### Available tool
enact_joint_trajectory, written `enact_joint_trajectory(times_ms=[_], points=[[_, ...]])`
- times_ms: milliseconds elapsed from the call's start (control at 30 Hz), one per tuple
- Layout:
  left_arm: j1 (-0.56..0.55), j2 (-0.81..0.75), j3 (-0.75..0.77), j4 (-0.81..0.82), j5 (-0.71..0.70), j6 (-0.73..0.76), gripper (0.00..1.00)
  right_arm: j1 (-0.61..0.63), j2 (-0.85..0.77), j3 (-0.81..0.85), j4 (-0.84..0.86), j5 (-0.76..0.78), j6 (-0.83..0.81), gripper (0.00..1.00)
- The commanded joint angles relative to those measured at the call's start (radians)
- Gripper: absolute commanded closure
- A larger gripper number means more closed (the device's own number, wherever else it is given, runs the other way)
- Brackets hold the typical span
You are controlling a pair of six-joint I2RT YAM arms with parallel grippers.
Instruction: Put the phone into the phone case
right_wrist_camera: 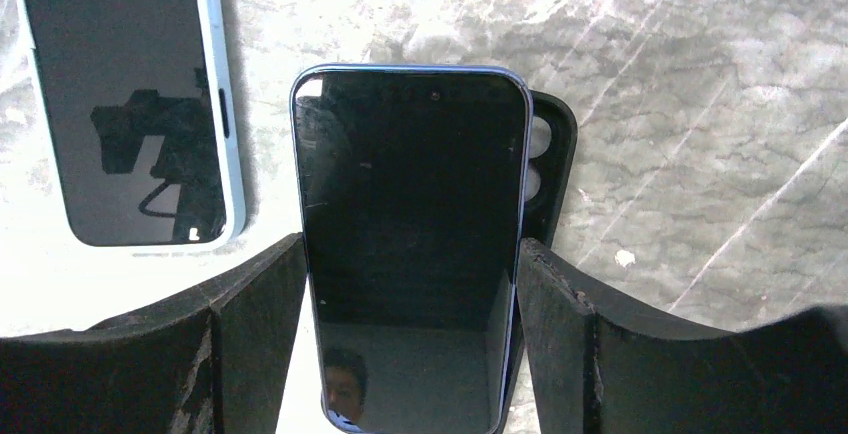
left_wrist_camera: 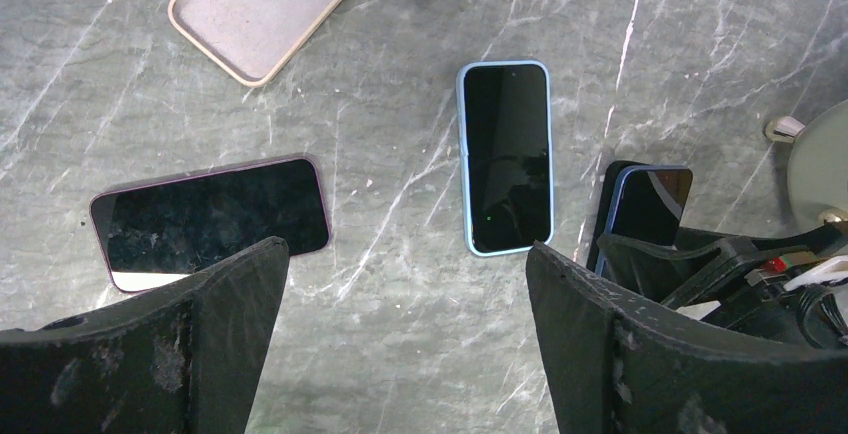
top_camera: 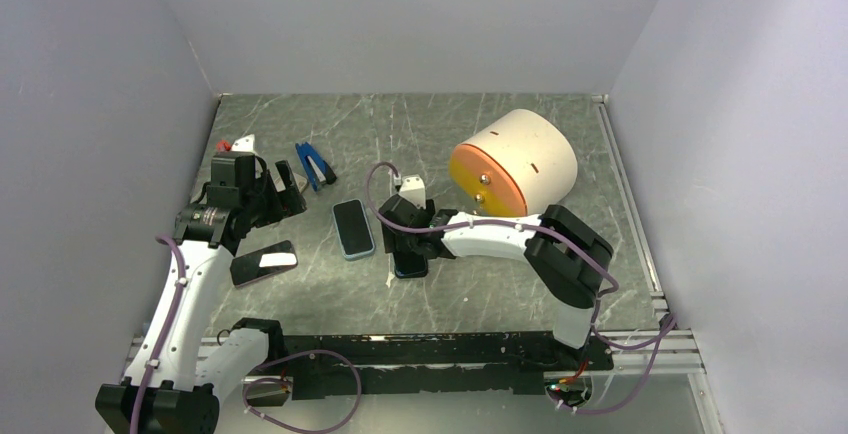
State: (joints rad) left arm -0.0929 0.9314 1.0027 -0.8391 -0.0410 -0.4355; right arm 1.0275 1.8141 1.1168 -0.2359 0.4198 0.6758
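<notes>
Setting: white walls (top_camera: pixel 400 14) are enclosing a dark marbled bench (top_camera: pixel 480 289).
Right claw (top_camera: pixel 410 252): letting go of the blue-rimmed phone (right_wrist_camera: pixel 410 204) at its 2 long edges, screen facing up.
Black case (right_wrist_camera: pixel 550 154): lying on the bench under the phone and sticking out past 1 side, camera opening showing; whether the phone is touching it cannot be told.
Left claw (left_wrist_camera: pixel 407 254): released, hovering over the bench, grasping nothing.
Also lying about: a light-blue-cased phone (left_wrist_camera: pixel 505 154), a pink-rimmed phone (left_wrist_camera: pixel 210 216), a beige case (left_wrist_camera: pixel 260 9).
Risk 1: the phone is sitting offset from the case, so pressing now is likely seating 1 edge on the rim.
Risk 2: nothing is pinning the case, so a push is likely sliding it.
Risk 3: fingers flanking the edges are likely blocking the case walls.
</notes>
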Motion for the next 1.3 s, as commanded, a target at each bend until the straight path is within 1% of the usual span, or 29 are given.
enact_joint_trajectory(times_ms=[0, 200, 233, 267, 300, 500, 633, 800, 933, 1267], points=[[-0.002, -0.020, 0.028, 0.012, 0.007, -0.008, 0.06, 0.008, 0.002, 0.024, -0.063, 0.058, 0.065, 0.25], [-0.002, -0.022, 0.028, 0.012, 0.009, -0.008, 0.06, 0.009, -0.001, 0.031, -0.088, 0.086, 0.097, 0.15], [-0.002, -0.022, 0.028, 0.012, 0.010, -0.008, 0.06, 0.009, -0.002, 0.033, -0.092, 0.091, 0.102, 0.12], [-0.002, -0.022, 0.028, 0.012, 0.010, -0.008, 0.06, 0.009, -0.005, 0.034, -0.096, 0.096, 0.104, 0.02], [-0.002, -0.022, 0.028, 0.012, 0.010, -0.008, 0.06, 0.008, -0.008, 0.035, -0.096, 0.098, 0.105, 0.01], [-0.002, -0.022, 0.028, 0.014, 0.013, -0.007, 0.06, 0.010, -0.022, 0.033, -0.103, 0.118, 0.128, 0.01], [-0.002, -0.021, 0.028, 0.014, 0.015, -0.006, 0.06, 0.009, 0.003, 0.042, -0.074, 0.094, 0.113, 0.01], [-0.002, -0.016, 0.028, 0.015, 0.018, -0.007, 0.07, -0.005, 0.036, 0.080, -0.098, 0.102, 0.119, 0.01], [-0.002, -0.013, 0.028, 0.016, 0.020, -0.007, 0.07, -0.024, 0.042, 0.073, -0.082, 0.072, 0.121, 0.01], [-0.002, -0.008, 0.028, 0.018, 0.026, -0.006, 0.07, -0.038, 0.046, 0.060, -0.089, 0.069, 0.142, 0.01]])
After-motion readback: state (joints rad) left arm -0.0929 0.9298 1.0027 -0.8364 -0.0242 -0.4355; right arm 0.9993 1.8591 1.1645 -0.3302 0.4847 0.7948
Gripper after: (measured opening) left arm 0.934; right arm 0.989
